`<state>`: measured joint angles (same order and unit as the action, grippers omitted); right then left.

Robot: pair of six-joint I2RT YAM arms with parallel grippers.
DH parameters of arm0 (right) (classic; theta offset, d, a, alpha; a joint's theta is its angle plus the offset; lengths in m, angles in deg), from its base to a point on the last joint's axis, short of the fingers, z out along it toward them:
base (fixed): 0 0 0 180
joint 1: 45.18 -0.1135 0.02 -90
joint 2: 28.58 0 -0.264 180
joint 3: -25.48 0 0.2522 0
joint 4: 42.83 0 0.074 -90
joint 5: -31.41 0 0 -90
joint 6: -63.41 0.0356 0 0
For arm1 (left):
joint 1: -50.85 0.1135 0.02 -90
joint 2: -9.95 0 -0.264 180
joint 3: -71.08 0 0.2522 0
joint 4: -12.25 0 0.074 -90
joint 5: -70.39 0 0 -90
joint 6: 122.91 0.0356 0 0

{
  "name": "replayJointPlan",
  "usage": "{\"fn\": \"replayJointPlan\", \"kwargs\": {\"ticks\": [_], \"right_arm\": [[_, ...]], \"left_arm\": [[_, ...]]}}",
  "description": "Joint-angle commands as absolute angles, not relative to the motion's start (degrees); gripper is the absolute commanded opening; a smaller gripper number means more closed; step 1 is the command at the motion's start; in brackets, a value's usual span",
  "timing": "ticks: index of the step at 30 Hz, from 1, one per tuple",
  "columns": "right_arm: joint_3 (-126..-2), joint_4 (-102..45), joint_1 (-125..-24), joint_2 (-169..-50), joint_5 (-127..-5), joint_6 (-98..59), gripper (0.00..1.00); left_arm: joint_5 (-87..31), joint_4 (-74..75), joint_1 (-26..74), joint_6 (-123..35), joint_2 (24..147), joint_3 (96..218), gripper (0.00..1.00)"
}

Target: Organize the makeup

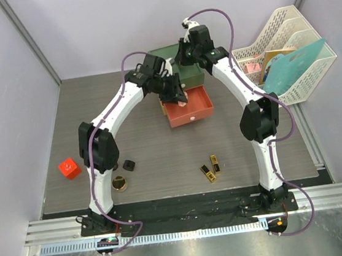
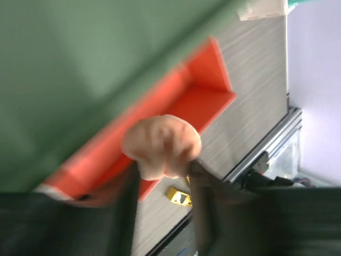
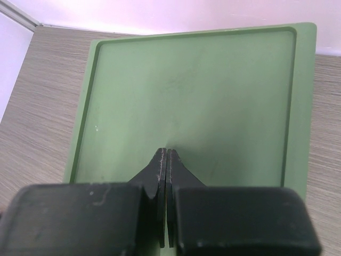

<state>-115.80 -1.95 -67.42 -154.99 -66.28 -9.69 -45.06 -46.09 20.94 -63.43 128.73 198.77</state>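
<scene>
My left gripper (image 1: 179, 98) is opening to let go of a round peach compact (image 2: 162, 146) above the open orange drawer (image 1: 192, 108) of the green drawer box (image 1: 184, 72); the wrist view is blurred. The drawer (image 2: 200, 98) shows below the compact. My right gripper (image 3: 167, 156) is shut and empty, its tips resting on the green box top (image 3: 192, 90); it also shows in the top view (image 1: 182, 54). Two gold-black lipsticks (image 1: 208, 173) (image 1: 214, 163) lie on the table in front. A gold jar (image 1: 120, 184) and a small dark jar (image 1: 129, 165) sit near the left arm.
A small red cube (image 1: 69, 168) lies at the left. A white basket (image 1: 291, 40) with a teal folder and papers stands at the back right. One lipstick (image 2: 179, 197) shows under the left gripper. Grey walls close in both sides.
</scene>
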Motion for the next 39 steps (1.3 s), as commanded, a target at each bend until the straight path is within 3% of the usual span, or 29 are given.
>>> {"fn": "replayJointPlan", "kwargs": {"ticks": [1, 4, 7, 17, 27, 34, 39], "right_arm": [[-113.70, 2.92, -67.24, -155.40, -66.59, -9.89, 0.01], [-113.70, 2.92, -67.15, -155.40, -66.59, -9.98, 0.01], [-113.79, 2.92, -67.24, -155.58, -67.03, -9.98, 0.01], [-112.91, 3.01, -67.24, -155.58, -67.82, -9.98, 0.01], [-112.47, 2.92, -67.15, -155.93, -69.31, -9.37, 0.01], [-112.12, 3.10, -67.15, -156.02, -69.93, -9.54, 0.01], [-111.85, 3.19, -67.15, -156.02, -70.02, -10.07, 0.01]], "left_arm": [[-46.85, -46.41, 20.71, -61.83, 130.97, 203.13, 0.60], [-46.15, -47.56, 20.71, -60.95, 130.36, 204.19, 0.75], [-44.66, -46.95, 20.71, -60.16, 127.38, 203.23, 0.83], [-36.49, -56.06, 24.12, -55.95, 118.07, 199.81, 0.81], [-30.60, -59.85, 43.89, -52.60, 102.07, 169.95, 0.84], [-18.30, -66.46, 47.77, -56.37, 99.78, 159.03, 0.91], [-18.99, -65.41, 49.27, -59.80, 98.72, 148.48, 0.93]]}}
